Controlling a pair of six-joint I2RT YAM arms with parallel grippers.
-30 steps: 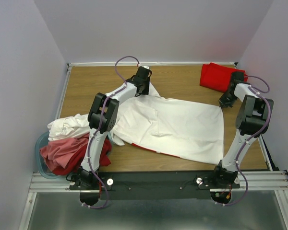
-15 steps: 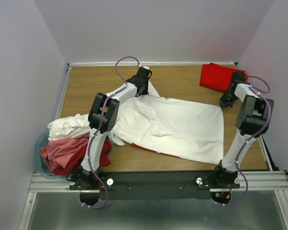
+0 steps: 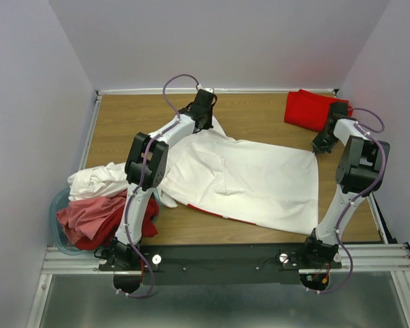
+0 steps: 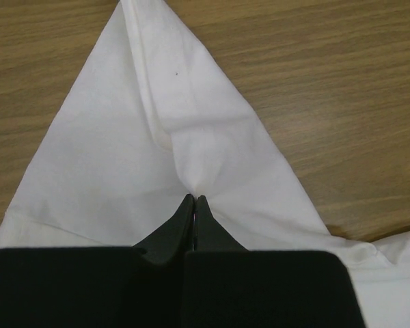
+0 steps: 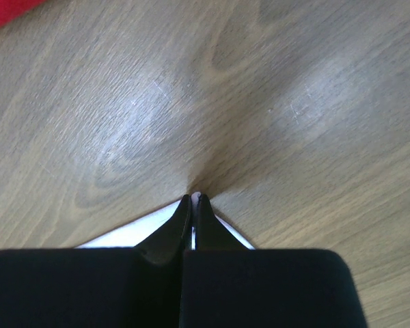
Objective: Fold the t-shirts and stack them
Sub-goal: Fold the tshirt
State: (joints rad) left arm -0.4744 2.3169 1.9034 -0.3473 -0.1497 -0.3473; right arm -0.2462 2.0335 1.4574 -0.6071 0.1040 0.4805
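The left hand (image 4: pixel 193 201) is pinched tight on a fold of the white t-shirt (image 4: pixel 157 157), its two black fingertips meeting with the cloth gathered into creases between them; the cloth fans out from the grip into a point over the wooden counter (image 4: pixel 342 102). From above, this hand (image 3: pixel 203 113) sits at the shirt's far left corner, lifting a small peak of cloth. The right hand (image 5: pixel 193 199) is likewise closed to nothing, with a white corner of the same shirt caught at its tips and showing on either side beneath them; in the top view it (image 3: pixel 322 145) is at the shirt's far right corner. Between the two, the white t-shirt (image 3: pixel 246 181) lies spread nearly flat across the middle of the counter (image 3: pixel 260 116), a sliver of red showing at its near edge. A folded red t-shirt (image 3: pixel 307 109) lies in the far right corner, just beyond the right hand. At the left edge a loose heap of t-shirts (image 3: pixel 99 205), white on top and pink and red below, spills over a pale blue tub (image 3: pixel 56 222).
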